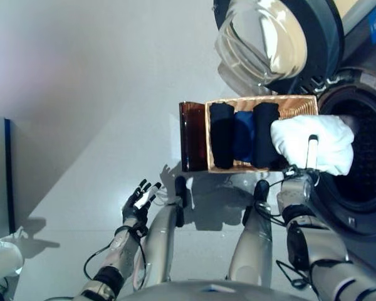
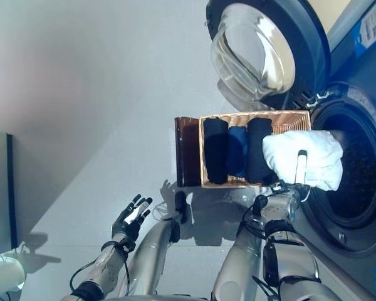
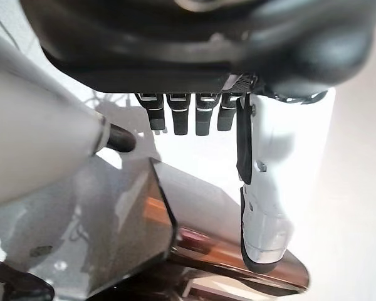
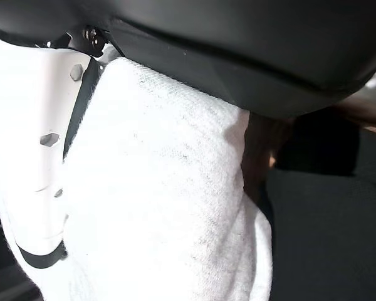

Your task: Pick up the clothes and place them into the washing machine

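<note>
Cloth (image 1: 313, 145), white and bunched, is sitting in my right hand (image 4: 50, 157), with the white-covered thumb pressing along its side and the fabric filling the palm, so I am reading that hand as gripping it. It is hanging at the right end of the basket (image 1: 194, 144), just in front of the drum (image 1: 363, 157), and overlapping the basket's right edge in the eye views. I cannot tell whether it is touching the basket or is lifted clear of it. Inside the basket I am seeing three rolled pieces lying side by side: a black roll (image 1: 222, 135), a blue roll (image 1: 243, 135) between, and another black roll (image 1: 265, 135) next to the white cloth. The door (image 1: 276, 37) of the washer (image 2: 363, 81) is standing swung wide, its glass bowl above the basket. My left hand (image 1: 140, 199) is hanging low on the left, well apart from the basket, with fingers straight and spread and nothing in them; its wrist view is showing the fingers in a row and the thumb extended, with the brown edge of the stand under the basket past them.
</note>
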### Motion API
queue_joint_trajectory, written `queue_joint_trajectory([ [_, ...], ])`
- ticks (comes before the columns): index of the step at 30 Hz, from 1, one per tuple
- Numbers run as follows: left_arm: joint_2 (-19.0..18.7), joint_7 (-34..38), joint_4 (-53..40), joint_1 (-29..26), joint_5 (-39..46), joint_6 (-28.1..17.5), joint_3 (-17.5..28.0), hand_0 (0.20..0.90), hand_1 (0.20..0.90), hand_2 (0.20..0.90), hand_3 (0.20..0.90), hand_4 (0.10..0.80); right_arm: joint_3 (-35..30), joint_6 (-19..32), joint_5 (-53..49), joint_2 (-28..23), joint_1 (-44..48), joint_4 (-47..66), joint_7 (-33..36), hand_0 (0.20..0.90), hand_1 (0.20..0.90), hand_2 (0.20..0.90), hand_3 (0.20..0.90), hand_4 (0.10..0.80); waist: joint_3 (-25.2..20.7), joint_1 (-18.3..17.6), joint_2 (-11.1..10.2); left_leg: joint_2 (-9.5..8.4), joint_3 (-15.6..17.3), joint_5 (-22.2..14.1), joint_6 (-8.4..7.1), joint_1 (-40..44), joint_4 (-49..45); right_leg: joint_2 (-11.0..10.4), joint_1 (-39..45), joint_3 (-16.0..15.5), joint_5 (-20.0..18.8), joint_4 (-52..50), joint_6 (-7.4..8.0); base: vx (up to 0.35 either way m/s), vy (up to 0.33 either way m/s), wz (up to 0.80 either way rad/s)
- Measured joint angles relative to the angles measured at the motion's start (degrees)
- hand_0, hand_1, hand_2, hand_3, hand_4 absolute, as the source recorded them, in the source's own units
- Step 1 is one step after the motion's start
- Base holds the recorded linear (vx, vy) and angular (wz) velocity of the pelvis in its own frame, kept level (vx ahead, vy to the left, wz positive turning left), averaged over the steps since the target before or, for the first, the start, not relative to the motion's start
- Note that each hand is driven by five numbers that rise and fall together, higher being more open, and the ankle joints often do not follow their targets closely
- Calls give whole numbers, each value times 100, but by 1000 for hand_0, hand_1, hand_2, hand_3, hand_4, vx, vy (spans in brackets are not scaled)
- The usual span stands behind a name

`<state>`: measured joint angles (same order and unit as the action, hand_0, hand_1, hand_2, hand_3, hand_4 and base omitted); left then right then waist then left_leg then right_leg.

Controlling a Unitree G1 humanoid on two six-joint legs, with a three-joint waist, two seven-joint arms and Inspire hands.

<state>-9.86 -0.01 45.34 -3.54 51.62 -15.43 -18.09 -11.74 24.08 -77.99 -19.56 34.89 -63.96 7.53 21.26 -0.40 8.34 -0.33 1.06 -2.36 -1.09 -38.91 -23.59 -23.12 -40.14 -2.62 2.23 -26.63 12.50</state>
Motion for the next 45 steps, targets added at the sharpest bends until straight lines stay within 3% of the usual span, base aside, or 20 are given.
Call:
queue_joint_trajectory([
  [6,-3,14,1,1,1,-6,1,900,900,900,900,800,-37,67,-8,-13,269,5,284,200,200,200,200,300,5,22,-6,23,105,-99,25,-112,-151,11,-216,161,40,-114,-24,28,56,-8],
  [11,-3,28,4,-8,-3,-8,-33,900,900,900,900,800,-528,293,-152,-103,702,1,469,200,200,200,200,300,5,125,57,-3,209,-99,22,-173,-145,10,-379,308,30,-128,-17,31,66,-8],
  [19,-2,14,11,-24,-13,-18,-81,900,900,900,900,800,-1141,732,-845,-826,1188,-83,517,200,200,200,200,300,-39,274,399,-153,232,-131,78,-150,-132,-150,-384,351,38,-204,61,29,42,6],
  [30,-7,14,24,-17,-135,-15,-115,900,900,900,900,800,-1318,827,-839,-1395,1184,-73,634,200,200,200,200,300,-148,254,553,-155,264,-123,96,-140,-134,-154,-380,377,38,-200,64,4,1,-1],
  [40,-7,11,48,-15,-146,-18,-114,900,900,900,900,800,-1587,995,-909,-2002,1181,-68,735,200,200,200,200,300,-157,110,566,-157,358,-128,103,-49,-92,-145,-379,484,17,-162,100,0,8,-3],
  [45,-2,1,73,2,-148,-20,-124,900,900,900,900,800,-1689,997,-907,-2347,1210,-245,980,200,200,200,200,300,-246,98,688,-156,411,-128,103,-47,-73,-142,-434,543,17,-147,103,2,12,-5],
])
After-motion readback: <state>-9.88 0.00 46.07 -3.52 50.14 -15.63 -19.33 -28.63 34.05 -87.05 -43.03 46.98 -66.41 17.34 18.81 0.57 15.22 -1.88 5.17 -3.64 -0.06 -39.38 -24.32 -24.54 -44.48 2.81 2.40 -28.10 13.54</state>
